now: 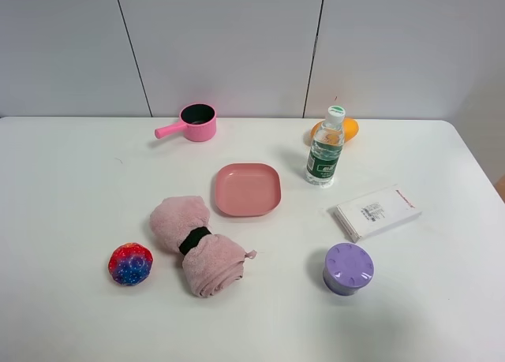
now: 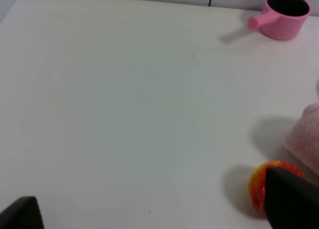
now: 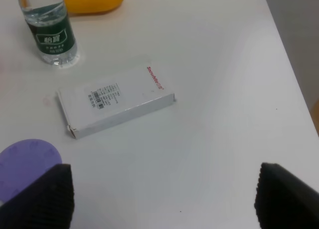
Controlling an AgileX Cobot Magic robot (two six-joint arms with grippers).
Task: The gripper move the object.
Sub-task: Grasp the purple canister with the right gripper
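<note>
The lavender-purple round jar (image 1: 348,268) with a knobbed lid stands at the front right of the white table (image 1: 71,188). In the right wrist view it (image 3: 25,161) sits right next to one black fingertip (image 3: 40,199). My right gripper (image 3: 162,199) is open and empty, with bare table between its fingers. My left gripper (image 2: 154,209) is open and empty over the table's left side, one fingertip (image 2: 291,199) partly covering the multicoloured ball (image 2: 259,186). Neither arm shows in the exterior high view.
A rolled pink towel (image 1: 197,248) and the ball (image 1: 130,263) lie front left. A pink plate (image 1: 248,189) is in the middle, a pink saucepan (image 1: 193,123) at the back. A water bottle (image 1: 325,149), an orange (image 1: 347,128) and a white box (image 1: 375,213) stand right.
</note>
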